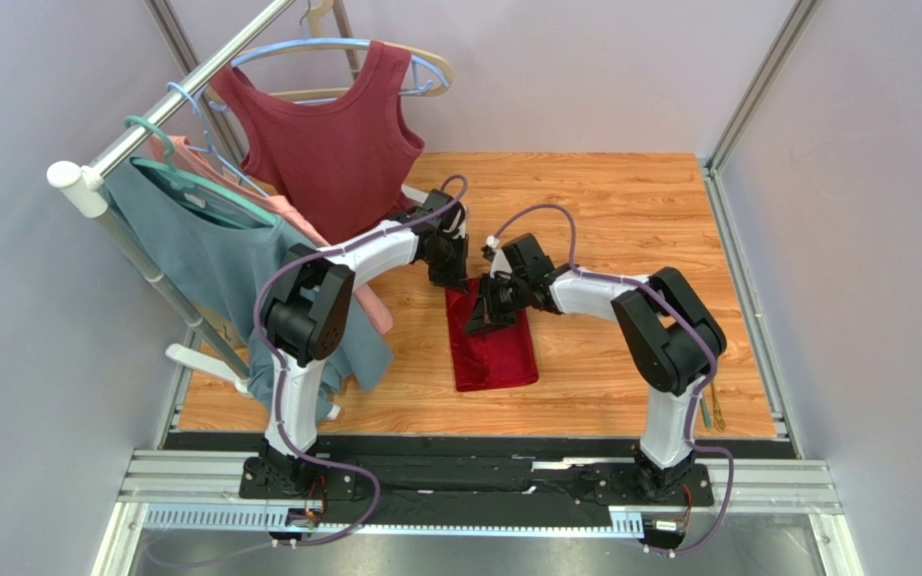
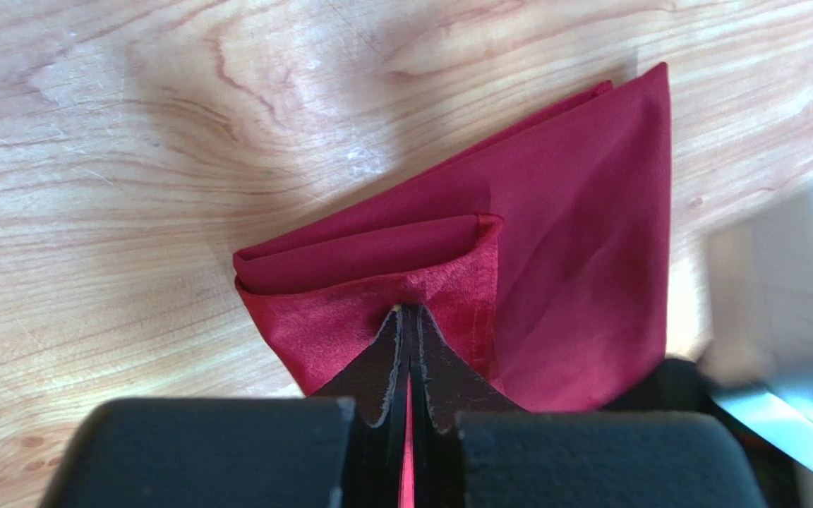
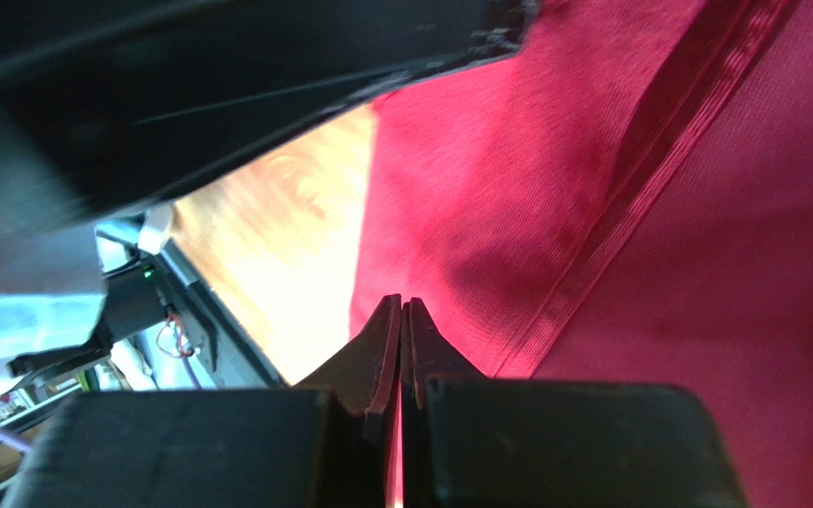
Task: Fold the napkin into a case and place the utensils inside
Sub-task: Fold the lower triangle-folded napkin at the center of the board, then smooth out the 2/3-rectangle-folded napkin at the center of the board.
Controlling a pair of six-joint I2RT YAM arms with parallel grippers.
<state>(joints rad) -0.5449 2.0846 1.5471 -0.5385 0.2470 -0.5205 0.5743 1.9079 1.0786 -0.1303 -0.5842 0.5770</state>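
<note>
The crimson napkin [image 1: 496,346] lies on the wooden table in the middle, folded into a narrow oblong like a case. My left gripper [image 1: 459,281] is at its far end, shut on a folded-over flap of the napkin [image 2: 580,254]; the cloth puckers at the fingertips [image 2: 392,337] and a red strip shows between the jaws. My right gripper [image 1: 485,315] is just beside it over the same end, jaws together on the napkin [image 3: 591,180] near its hemmed edge. Slim gold utensils [image 1: 714,413] lie at the table's right near edge.
A clothes rail [image 1: 165,108] crosses the left side with a maroon sleeveless top [image 1: 334,144], a teal top [image 1: 207,258] and a pink garment on hangers, close to the left arm. Grey walls enclose the table. The right arm's blurred body [image 2: 782,286] crowds the left wrist view.
</note>
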